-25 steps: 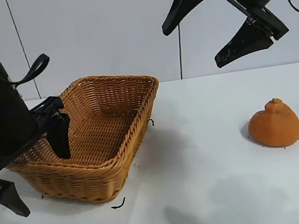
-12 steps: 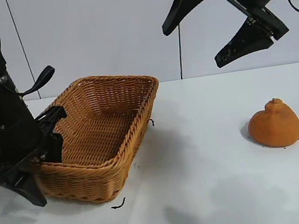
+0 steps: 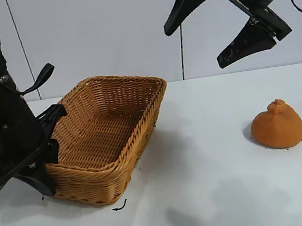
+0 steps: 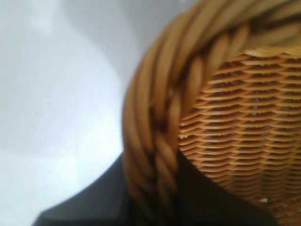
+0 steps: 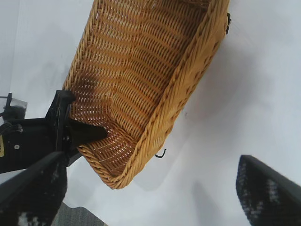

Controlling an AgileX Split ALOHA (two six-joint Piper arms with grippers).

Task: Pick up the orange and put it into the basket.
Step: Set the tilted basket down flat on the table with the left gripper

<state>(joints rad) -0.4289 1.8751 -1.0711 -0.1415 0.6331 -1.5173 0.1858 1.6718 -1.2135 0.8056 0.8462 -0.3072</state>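
The orange (image 3: pixel 276 125) lies on the white table at the right, on its own. The wicker basket (image 3: pixel 114 83) stands at the left. My left gripper (image 3: pixel 49 166) is shut on the basket's near-left corner; in the left wrist view the braided rim (image 4: pixel 155 94) runs down between the dark jaws of the left gripper (image 4: pixel 153 188). My right gripper (image 3: pixel 214 25) hangs high above the table's middle, open and empty, well above and left of the orange. Its wrist view looks down past the right gripper (image 5: pixel 150 188) onto the basket (image 5: pixel 188 89); the orange is out of that view.
A small black scrap (image 3: pixel 119 206) lies on the table just in front of the basket; it also shows in the right wrist view (image 5: pixel 161 154). White table stretches between the basket and the orange. A wall panel stands behind.
My left gripper was already at the basket's near-left corner and closed on its rim. The basket has shifted slightly to the right. The right arm and the orange have not moved.
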